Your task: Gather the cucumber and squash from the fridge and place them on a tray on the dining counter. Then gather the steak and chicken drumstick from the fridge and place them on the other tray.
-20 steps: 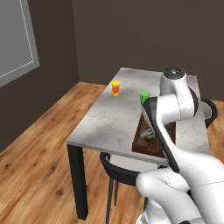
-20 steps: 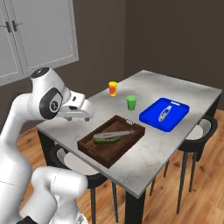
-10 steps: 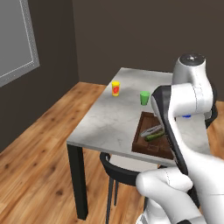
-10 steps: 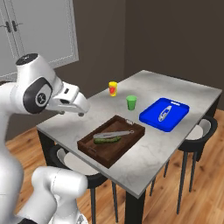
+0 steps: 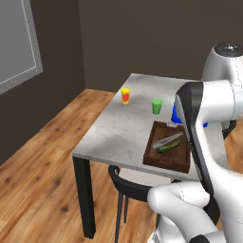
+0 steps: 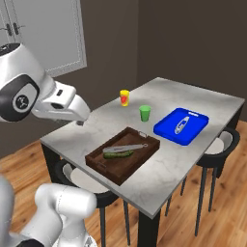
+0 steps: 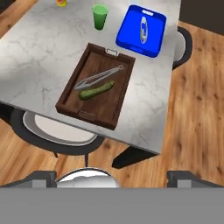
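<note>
While raised over the left end of the desk [image 6: 91,132], holds the jaws spread wide with nothing between them.

Going to the right, finds the brown wooden tray [image 6: 99,165] near the front edge of the desk. Carries already the cucumber [image 6: 118,155], lying flat beside a silver utensil [image 6: 126,147]; touching or only close, cannot tell. Behind the tray, meets a yellow cup [image 6: 124,97] and then a green cup [image 6: 144,113], both upright and apart from the tray. Further right, reaches the blue tray [image 6: 166,129], with one more silver utensil [image 6: 182,124] on it and no meat yet. Judging from this, leaves still the squash, the steak and the chicken drumstick to fetch.

Possible troubles from here:
- Could knock over the green cup when coming back with the arm low, because of its place just behind the wooden tray.
- Could set the squash on the utensil and let it roll against the rim or tip over it.
- Could push the cucumber aside, since little free floor remains in that tray.
- Could bump the dark chairs [image 5: 124,182] under the desk while driving the base away or back.
- Could mix the two trays and put meat with the vegetables.
</note>
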Motion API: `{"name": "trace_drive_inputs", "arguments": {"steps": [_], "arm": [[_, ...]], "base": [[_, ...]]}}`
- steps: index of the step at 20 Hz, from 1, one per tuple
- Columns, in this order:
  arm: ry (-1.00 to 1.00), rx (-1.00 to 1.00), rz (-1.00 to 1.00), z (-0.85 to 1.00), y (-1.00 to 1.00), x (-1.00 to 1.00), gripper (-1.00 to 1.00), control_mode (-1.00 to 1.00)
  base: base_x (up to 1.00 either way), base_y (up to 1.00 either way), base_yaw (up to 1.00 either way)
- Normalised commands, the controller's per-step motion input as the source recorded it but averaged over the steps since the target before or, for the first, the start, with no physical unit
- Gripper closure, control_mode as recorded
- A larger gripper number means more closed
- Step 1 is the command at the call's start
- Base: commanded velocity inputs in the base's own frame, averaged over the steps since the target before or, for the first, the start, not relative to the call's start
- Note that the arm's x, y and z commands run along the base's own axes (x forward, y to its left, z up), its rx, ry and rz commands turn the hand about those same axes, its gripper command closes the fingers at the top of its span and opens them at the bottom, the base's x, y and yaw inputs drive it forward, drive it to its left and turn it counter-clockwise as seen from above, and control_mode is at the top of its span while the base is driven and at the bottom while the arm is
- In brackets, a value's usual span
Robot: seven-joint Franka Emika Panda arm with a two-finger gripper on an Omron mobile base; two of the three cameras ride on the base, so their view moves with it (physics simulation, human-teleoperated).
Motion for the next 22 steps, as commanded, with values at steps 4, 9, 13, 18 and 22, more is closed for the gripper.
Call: {"name": "trace_drive_inputs", "arguments": {"steps": [4, 9, 13, 18, 22], "arm": [[0.00, -0.01, 0.05, 0.08, 0.14, -0.31, -1.00, 1.00], [0.00, 0.00, 0.00, 0.00, 0.00, 0.00, -1.00, 1.00], [0.00, 0.00, 0.00, 0.00, 0.00, 0.00, -1.00, 1.00], [0.00, 0.00, 0.00, 0.00, 0.00, 0.00, -1.00, 1.00], [0.00, 0.00, 0.00, 0.00, 0.00, 0.00, -1.00, 1.00]], "base": [[-0.03, 0.12, 0.05], [0.03, 0.87, 0.60], [0.00, 0.86, 0.79], [0.00, 0.53, 0.94], [0.00, 0.09, 1.00]]}}
